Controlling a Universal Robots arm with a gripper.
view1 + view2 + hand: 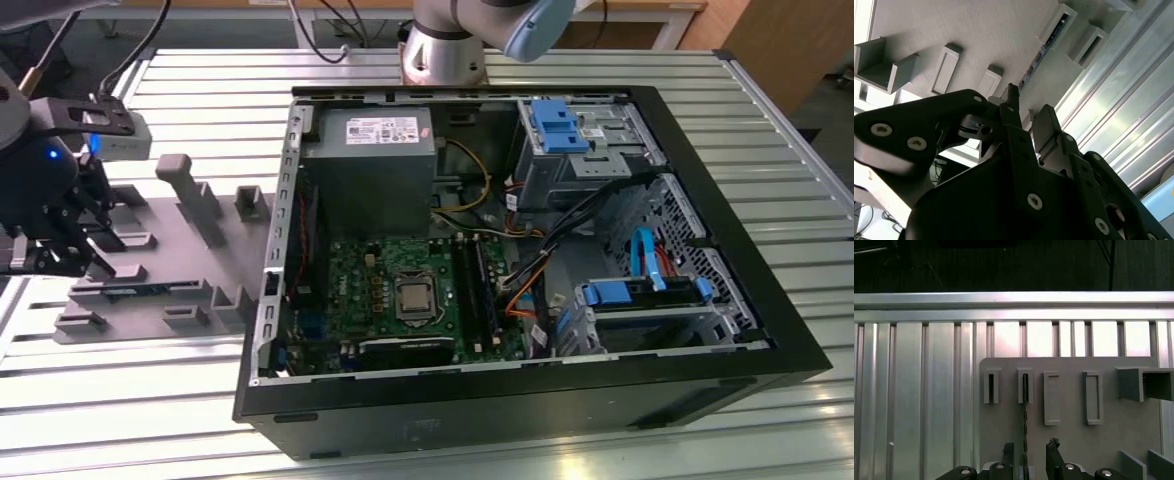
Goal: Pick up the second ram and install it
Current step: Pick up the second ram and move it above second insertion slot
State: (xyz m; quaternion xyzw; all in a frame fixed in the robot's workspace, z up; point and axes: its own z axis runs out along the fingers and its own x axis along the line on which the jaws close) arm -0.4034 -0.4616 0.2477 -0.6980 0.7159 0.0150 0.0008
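Observation:
The second ram (1025,420) is a thin dark stick standing on edge in the slotted blocks of the grey fixture plate (1069,440). In the second wrist view the ram (1046,46) runs away from the fingertips toward a far block. My gripper (1030,456) hovers low over the ram, open, with one finger on each side and a gap to both. The exterior view has the gripper (64,262) at its far left, over the fixture plate (160,240), where the ram (138,291) shows as a short green strip. The black memory slots (474,290) lie on the motherboard in the open computer case (747,350).
Upright grey blocks (187,195) rise from the fixture plate near the gripper. The case wall (274,250) stands between the fixture and the motherboard. Cables (534,270) and blue drive brackets (641,290) crowd the case beside the slots. The ribbed metal table (134,400) surrounds everything.

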